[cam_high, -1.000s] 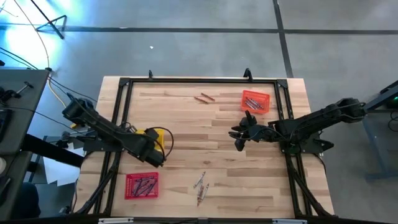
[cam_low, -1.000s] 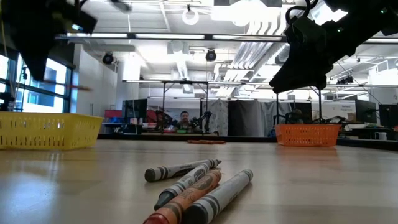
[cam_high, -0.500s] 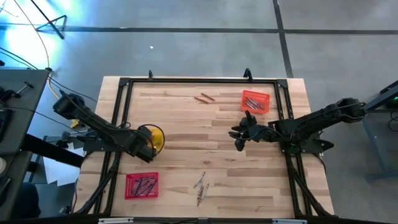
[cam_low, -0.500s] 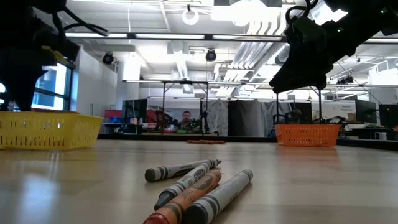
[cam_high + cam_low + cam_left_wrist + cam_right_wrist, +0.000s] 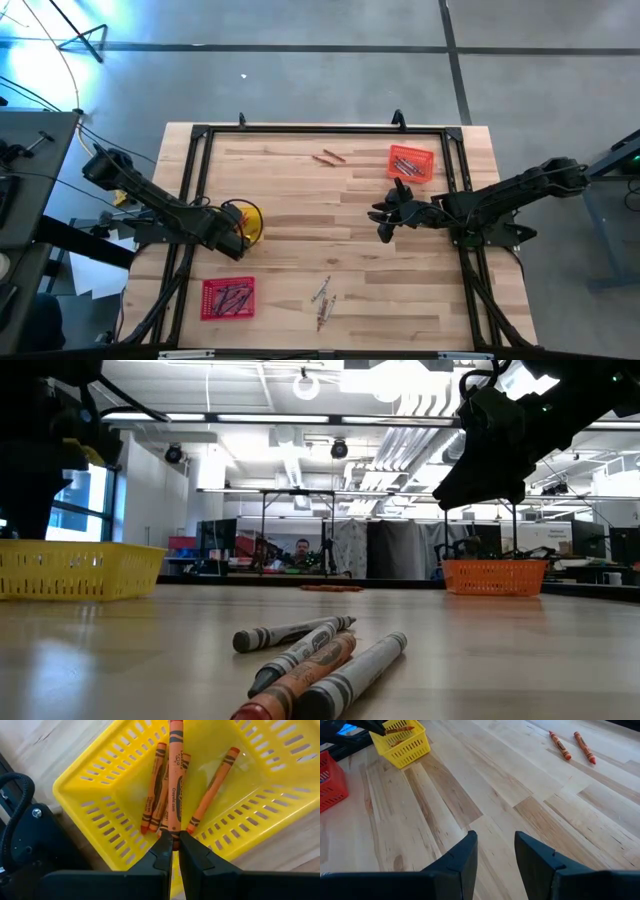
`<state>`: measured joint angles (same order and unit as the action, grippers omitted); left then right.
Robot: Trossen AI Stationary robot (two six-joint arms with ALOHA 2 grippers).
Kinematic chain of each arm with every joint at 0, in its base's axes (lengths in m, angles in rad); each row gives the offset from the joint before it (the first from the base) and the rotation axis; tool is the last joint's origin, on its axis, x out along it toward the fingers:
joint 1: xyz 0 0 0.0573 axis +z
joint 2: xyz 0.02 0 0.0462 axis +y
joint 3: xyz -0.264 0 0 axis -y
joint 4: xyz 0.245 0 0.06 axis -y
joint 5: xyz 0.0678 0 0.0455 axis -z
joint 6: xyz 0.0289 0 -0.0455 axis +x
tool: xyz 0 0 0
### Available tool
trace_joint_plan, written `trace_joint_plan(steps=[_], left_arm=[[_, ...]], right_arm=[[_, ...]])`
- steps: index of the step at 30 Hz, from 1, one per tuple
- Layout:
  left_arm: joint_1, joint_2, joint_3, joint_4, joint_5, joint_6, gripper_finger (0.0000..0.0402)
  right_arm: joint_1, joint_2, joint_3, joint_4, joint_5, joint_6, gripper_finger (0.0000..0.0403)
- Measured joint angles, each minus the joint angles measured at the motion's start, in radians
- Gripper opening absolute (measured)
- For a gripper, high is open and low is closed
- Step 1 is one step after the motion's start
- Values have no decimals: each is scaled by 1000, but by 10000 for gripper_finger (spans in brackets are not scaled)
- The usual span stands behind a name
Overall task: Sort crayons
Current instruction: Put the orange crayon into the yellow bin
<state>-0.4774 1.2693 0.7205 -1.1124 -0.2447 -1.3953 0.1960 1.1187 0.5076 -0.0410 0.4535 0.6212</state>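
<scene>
The left tool (image 5: pixel 175 851) is over the small square yellow plastic tray (image 5: pixel 105 815) at the left side of the wooden table (image 5: pixel 300 200). Its fingers are pinched on one long orange crayon (image 5: pixel 174 780). Four more orange crayons (image 5: pixel 212 790) lie in that tray.

The right tool (image 5: pixel 495 851) hangs above the table's right side, fingers apart, holding nothing.

Two red-orange crayons (image 5: pixel 328 157) lie at the far side. A few loose crayons (image 5: pixel 321 298) lie at the near side. The orange tray (image 5: pixel 411 163) and the red tray (image 5: pixel 229 297) both hold crayons.

my two dark fingers (image 5: pixel 492 857) stand apart over bare light wooden table planks (image 5: pixel 485 795); two orange wax crayons (image 5: pixel 571 745) lie far off, well away from a yellow slotted plastic tray (image 5: pixel 405 744).
</scene>
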Motion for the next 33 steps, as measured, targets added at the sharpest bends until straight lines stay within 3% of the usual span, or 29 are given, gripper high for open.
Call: trace_joint_plan(steps=[8,18,25,28,33], left_arm=[[0,0,0,21,0,-18,16],[0,0,0,42,0,-25,86],[0,0,52,4,10,-10,99],[0,0,151,-68,-50,18,99],[20,-1,308,-114,-233,132,99]], right_arm=[[0,0,0,0,0,0,125],[0,0,0,0,0,0,125],[0,0,0,0,0,0,125],[0,0,0,0,0,0,125],[0,0,0,0,0,0,125]])
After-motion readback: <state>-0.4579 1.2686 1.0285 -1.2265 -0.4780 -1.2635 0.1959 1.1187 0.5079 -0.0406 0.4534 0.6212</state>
